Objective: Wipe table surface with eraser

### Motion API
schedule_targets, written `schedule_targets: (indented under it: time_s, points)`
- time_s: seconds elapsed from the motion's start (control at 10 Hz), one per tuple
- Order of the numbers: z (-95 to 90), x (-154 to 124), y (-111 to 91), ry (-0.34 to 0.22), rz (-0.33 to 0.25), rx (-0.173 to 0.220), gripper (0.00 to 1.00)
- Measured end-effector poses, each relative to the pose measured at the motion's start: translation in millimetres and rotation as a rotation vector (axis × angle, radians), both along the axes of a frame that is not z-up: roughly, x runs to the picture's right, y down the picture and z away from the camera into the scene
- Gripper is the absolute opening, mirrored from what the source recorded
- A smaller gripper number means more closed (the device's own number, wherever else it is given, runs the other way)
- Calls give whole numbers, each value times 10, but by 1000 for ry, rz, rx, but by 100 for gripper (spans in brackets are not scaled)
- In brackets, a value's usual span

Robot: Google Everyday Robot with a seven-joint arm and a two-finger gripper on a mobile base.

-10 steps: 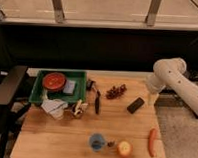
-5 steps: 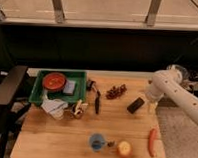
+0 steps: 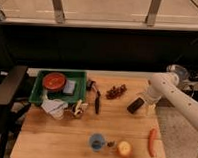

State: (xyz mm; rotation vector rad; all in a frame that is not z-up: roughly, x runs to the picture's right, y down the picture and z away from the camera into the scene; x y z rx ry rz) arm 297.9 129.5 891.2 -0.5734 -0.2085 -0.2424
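Observation:
The eraser (image 3: 135, 105) is a small flat black block lying at an angle on the right part of the wooden table surface (image 3: 64, 132). My white arm reaches in from the right and bends down. Its gripper (image 3: 150, 103) hangs just right of the eraser, close above the table near the right edge. The gripper is open and holds nothing. The eraser lies free beside it.
A green tray (image 3: 40, 94) at the left holds a red bowl (image 3: 55, 81) and a grey-blue sponge (image 3: 69, 86). Nearby lie a white cloth (image 3: 53, 107), a black-handled tool (image 3: 97, 101) and grapes (image 3: 116, 91). A blue cup (image 3: 96, 141), an apple (image 3: 124, 149) and a carrot (image 3: 151, 139) sit along the front.
The arm has come down, bringing the gripper low beside the eraser. The eraser and the other objects have not moved.

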Motion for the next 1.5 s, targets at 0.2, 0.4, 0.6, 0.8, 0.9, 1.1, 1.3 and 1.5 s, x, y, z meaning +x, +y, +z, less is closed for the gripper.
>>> schedule_targets:
  time_s: [0.2,0.4,0.6,0.8,0.9,1.1,1.3,1.5]
  points:
    - [68,-28,-36,-15,-15,-8,78]
    - [174,-88,-24,-28,-32,-27,62]
    - [229,-73,20,-32,-30,-45,41]
    - [222,-75,42,-29,-25,-49,23]
    - [171,-57,-2,-22,-17,-34,13]
    - [-60,26,-155,9,0,7,0]
    - [-356,89,-256,40,12,28,0]
    - [-496,77,-190,54,8,35,0]
